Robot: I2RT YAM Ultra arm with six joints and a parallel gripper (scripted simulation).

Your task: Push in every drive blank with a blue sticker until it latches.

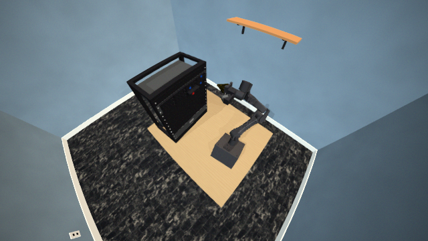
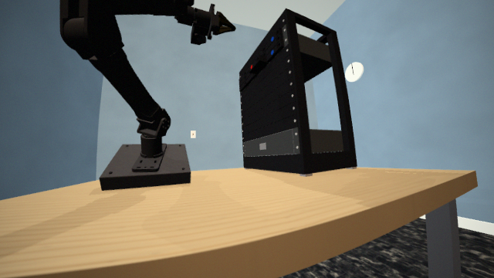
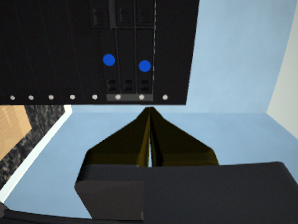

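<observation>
The black open-frame rack (image 1: pixel 170 100) stands on the wooden table, its front panel facing the arm; it also shows in the exterior view (image 2: pixel 293 100). Near the top of the front sit drive blanks with blue stickers (image 2: pixel 272 38) (image 2: pixel 272 52) and one with a red sticker (image 2: pixel 252 66). My gripper (image 2: pixel 228 27) (image 1: pixel 221 86) (image 3: pixel 149 113) is shut and empty. It hangs in the air at the height of the rack's top, clear of the front, touching nothing.
The arm's base block (image 1: pixel 227 150) sits on the table to the right of the rack. The table edge (image 2: pixel 347 228) lies near the rack's right side. A wall shelf (image 1: pixel 264 30) hangs high behind the arm.
</observation>
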